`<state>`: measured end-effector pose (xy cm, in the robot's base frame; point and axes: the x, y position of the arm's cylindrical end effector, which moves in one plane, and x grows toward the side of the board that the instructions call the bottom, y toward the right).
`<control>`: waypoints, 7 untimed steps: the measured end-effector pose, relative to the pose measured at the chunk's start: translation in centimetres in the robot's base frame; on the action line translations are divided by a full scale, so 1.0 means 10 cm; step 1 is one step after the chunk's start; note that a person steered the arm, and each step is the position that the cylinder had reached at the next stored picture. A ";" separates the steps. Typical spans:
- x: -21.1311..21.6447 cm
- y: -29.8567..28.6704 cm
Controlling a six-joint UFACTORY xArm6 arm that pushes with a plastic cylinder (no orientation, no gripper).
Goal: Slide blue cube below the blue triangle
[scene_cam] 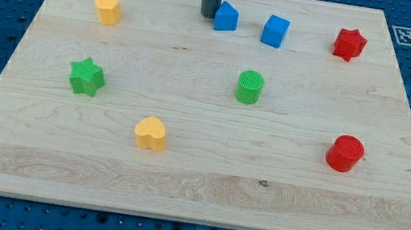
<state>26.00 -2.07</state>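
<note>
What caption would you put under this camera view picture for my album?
My tip rests just left of the blue triangle, with the blue cube to its right, near the wooden board's top edge.

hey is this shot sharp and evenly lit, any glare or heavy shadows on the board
Camera view: sharp across the whole board, with block edges and wood grain crisp. Lighting is soft and even; each block, such as the red cylinder, casts only a faint, short shadow. No glare on the wood. My tip sits just to the view's left of the blue triangle, and the rod is cut off by the view's top.
</note>
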 end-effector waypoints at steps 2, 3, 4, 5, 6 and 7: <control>-0.12 0.14; -0.08 0.21; -0.07 0.24; -0.31 0.25; -0.40 0.48; -0.36 0.76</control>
<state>22.44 5.52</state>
